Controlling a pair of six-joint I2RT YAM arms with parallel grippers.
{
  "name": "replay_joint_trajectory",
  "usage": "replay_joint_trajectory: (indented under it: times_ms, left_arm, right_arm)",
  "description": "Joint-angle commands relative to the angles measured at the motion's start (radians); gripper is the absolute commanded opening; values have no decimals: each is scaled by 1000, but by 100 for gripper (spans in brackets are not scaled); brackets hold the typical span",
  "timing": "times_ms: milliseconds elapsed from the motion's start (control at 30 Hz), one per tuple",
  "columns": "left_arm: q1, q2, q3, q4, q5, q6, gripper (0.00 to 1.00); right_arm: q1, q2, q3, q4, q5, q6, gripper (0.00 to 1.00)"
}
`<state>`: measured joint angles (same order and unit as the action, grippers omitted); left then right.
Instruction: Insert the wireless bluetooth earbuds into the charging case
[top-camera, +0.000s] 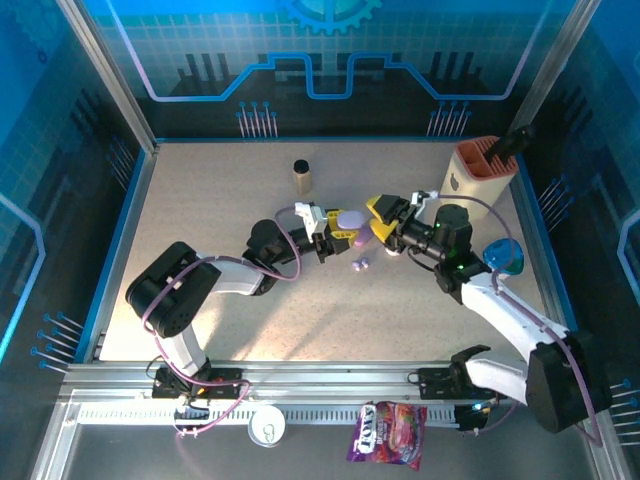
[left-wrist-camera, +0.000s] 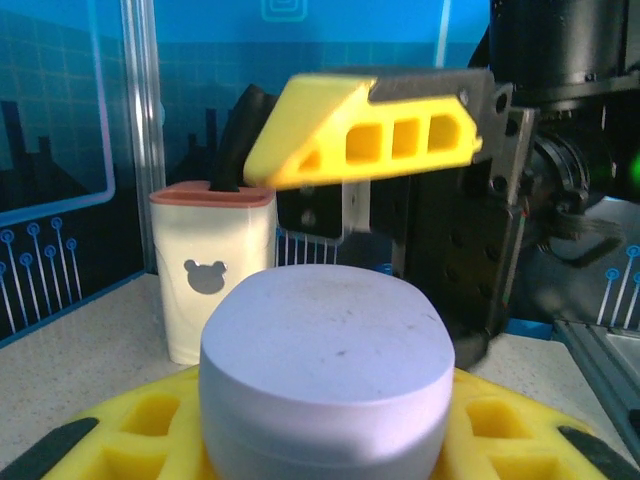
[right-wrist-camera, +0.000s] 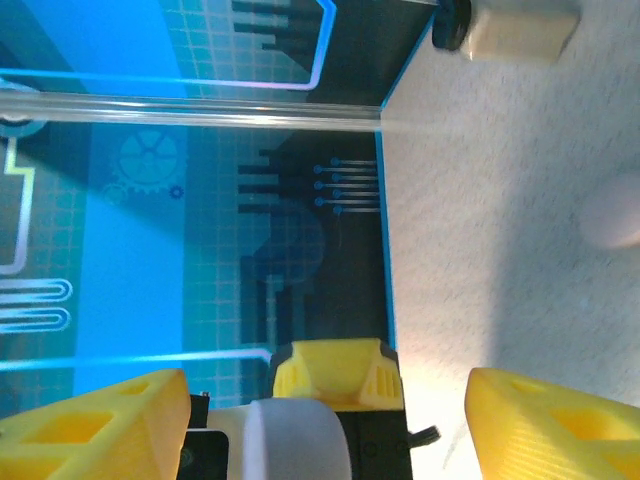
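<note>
Tightly crowded grippers around a case that looks shut

Chiefly, the two grippers could clash. The left gripper (top-camera: 336, 228) is clamped on the lavender charging case (left-wrist-camera: 325, 360) over the middle of the table (top-camera: 220, 200). The right gripper (top-camera: 383, 222), its yellow fingers spread wide, sits just beside the case and partly over it. If a right finger pushes hard at the lid, the smooth, rounded case would likely twist out of the left gripper's hold. Two purple earbuds lie loose on the table near both grippers, where a dropped case or a swinging finger could flick them away.

The left wrist view shows a seam and what seems a shut lid, though the hinge side is hidden. The earbuds are too small to tell which way they lie.
</note>
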<state>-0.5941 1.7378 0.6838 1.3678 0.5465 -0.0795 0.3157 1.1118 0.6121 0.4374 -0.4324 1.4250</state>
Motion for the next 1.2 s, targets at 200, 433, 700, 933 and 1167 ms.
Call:
replay_joint_trajectory:
  times_ms: [200,433,700,933,1167]
  left_arm:
    - [16,-88,-77,34,145,-66,30]
    - [18,-112,-95,34,210,-106,29]
    - [18,-129,-93,35,257,-128,29]
    - [18,-130,-90,34,266,-127,30]
    - [19,-139,-99,35,278,-102,30]
  right_arm:
    - [-48,-160,169,-544,-69,-971,78]
    - [135,-206,346,-852,2,-1491,87]
    - [324,-145,422,-882,262,-1639,88]
    - [371,-77,443,-885,361,-1661,86]
    - [365,-70,462,-858,451,-1585,83]
